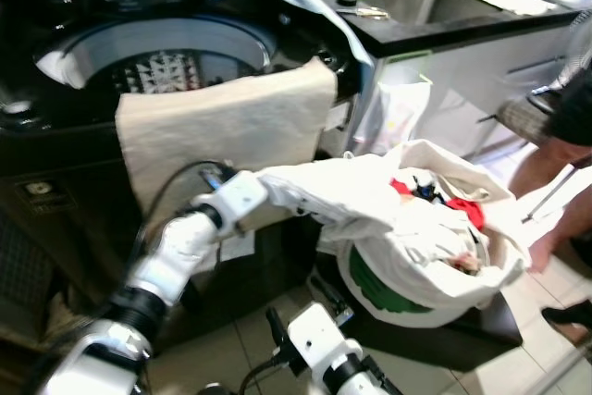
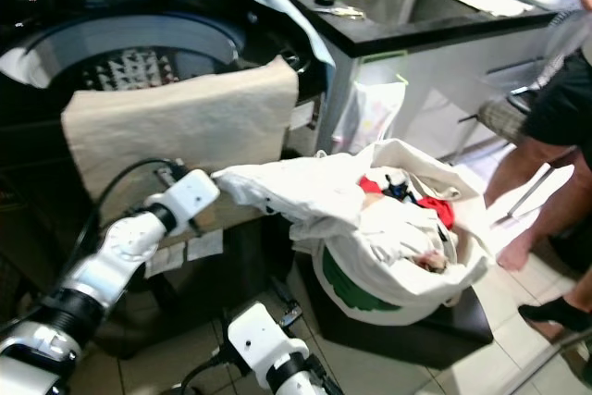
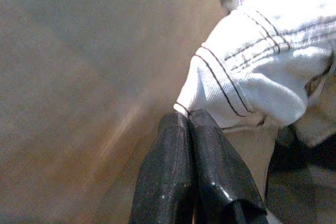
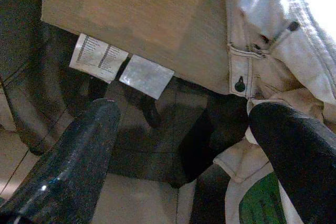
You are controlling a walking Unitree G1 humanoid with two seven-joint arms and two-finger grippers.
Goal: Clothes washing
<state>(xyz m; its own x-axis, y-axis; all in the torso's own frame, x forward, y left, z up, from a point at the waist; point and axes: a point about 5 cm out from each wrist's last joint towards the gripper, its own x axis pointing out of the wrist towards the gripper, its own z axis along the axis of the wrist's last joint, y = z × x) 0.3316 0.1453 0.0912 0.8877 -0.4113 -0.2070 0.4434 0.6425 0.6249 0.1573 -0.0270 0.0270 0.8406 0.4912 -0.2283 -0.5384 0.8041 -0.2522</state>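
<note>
Standing open-topped, the black top-loading washing machine (image 1: 166, 53) had a beige cloth (image 1: 222, 127) draped over its front rim, beside a white laundry bag (image 1: 435, 265) heaped with clothes. From it trailed a white stitched cotton garment (image 1: 324, 187), judged soft, light and limp, best taken at a seam. The left gripper (image 3: 189, 121) was pressed together, pinching its hem; the right gripper (image 4: 184, 145) hung spread.

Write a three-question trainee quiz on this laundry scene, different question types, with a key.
1. True or false: the left tool is shut on the white garment.
2. Multiple choice: the beige cloth is A) on the floor, B) draped over the washing machine rim, C) in the laundry bag.
3. Fill in: the right tool is ____.

Key: 1 true; 2 B; 3 open.
</note>
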